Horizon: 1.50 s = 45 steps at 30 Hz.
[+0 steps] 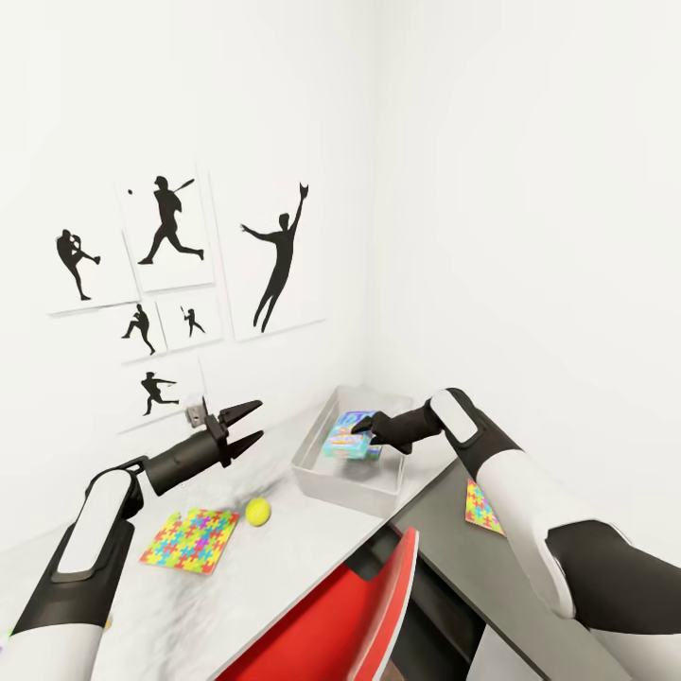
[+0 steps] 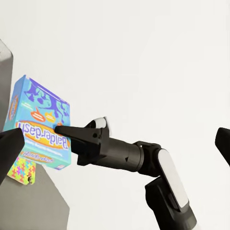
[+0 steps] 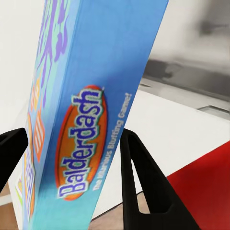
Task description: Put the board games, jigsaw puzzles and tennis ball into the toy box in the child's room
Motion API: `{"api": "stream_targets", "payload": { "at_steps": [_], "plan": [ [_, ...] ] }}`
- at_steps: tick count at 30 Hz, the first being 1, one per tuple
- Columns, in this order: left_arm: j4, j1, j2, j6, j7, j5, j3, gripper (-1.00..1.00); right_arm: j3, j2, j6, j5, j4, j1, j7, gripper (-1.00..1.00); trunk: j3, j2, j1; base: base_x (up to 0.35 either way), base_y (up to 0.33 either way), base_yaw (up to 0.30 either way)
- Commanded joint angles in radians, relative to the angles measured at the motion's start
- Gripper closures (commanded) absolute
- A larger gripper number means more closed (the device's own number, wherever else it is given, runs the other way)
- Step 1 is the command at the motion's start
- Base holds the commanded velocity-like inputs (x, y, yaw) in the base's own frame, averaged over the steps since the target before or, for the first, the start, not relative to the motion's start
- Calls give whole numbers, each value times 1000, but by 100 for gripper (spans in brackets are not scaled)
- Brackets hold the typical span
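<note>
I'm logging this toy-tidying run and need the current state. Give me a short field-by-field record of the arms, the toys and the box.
right gripper: shut on the blue Balderdash board game box, held above the light grey toy box tray
left gripper: open, empty, raised above the pale marbled table
small yellow-green tennis ball: on the table, beside the tray
multicoloured jigsaw square: flat on the table
second jigsaw square: on the dark grey desk section, under the right arm

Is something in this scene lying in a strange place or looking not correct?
Nothing looks damaged or spilled. One jigsaw puzzle lies on the dark desk section, away from the other puzzle and tennis ball. The right hand holds the Balderdash box tilted over the toy box.
</note>
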<state>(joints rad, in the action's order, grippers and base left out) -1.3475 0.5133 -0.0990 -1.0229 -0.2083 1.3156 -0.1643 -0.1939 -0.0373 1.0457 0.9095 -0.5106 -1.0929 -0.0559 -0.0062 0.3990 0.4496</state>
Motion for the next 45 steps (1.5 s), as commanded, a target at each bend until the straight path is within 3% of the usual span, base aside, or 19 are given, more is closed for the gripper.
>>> {"api": "stream_targets", "payload": {
  "at_steps": [1,26,32,36,45],
  "plan": [
    [1,0,0,-4,-10,-9,-2,-100,-3,0,1,8,0,-1,-3,100,-2,1,0,0,0,0],
    [-15,1,-2,-5,-11,-2,2,-100,7,3,1,11,-1,-61,27,100,-41,1,0,0,0,0],
    [-133,6,-5,-7,1,5,-2,-100,6,5,1,10,-2,-61,32,100,-50,1,0,0,0,0],
    [-189,4,-9,-11,8,58,-3,-100,4,10,1,10,-21,-60,70,100,-57,1,0,0,0,0],
    [-204,2,-39,-12,10,144,-5,-100,-3,14,-28,6,-32,-52,188,100,-72,1,0,0,0,0]
  ]
}}
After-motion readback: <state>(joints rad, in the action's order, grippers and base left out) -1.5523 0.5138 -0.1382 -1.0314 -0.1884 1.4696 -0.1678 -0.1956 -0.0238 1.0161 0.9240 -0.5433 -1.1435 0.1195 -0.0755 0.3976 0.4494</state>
